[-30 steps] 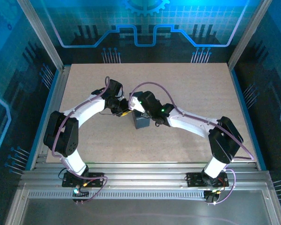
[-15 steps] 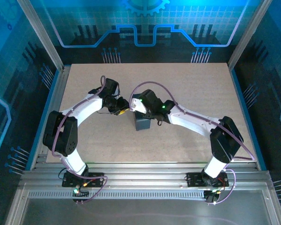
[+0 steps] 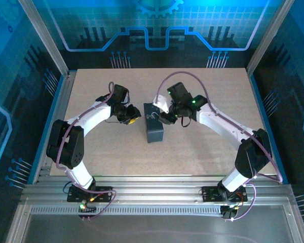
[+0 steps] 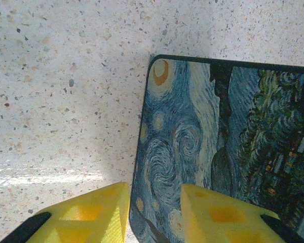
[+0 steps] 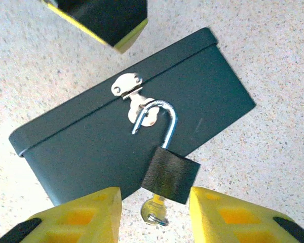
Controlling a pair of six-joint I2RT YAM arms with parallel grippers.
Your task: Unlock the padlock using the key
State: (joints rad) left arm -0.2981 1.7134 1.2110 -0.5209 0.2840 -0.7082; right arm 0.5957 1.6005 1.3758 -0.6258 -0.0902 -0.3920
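Finding the padlock (image 5: pixel 169 174) hanging by its thin silvery shackle (image 5: pixel 168 117) from the hasp (image 5: pixel 127 85) on the side wall of the dark tin (image 5: pixel 76 147), black body dangling toward the right wrist camera, key (image 5: pixel 154 210) sticking out of its underside. Seeing one shackle leg swung free of the body, and so judging the lock to be sprung already, though hooked through the hasp. Tracing its long axis from hasp down to key, slightly tilted, running almost straight along the gap between the fingers (image 5: pixel 76 215) of the right gripper (image 5: pixel 152 207), key end nearest. Finding those fingers spread and pinching nothing, bare space showing either side of body and key. Placing the left gripper (image 4: pixel 154 205) farther off, at the tin's opposite side, likewise parted and empty, straddling the painted lid's edge. Looking from above, locating tin and lock mid-table (image 3: pixel 116 152), between the two wrists.
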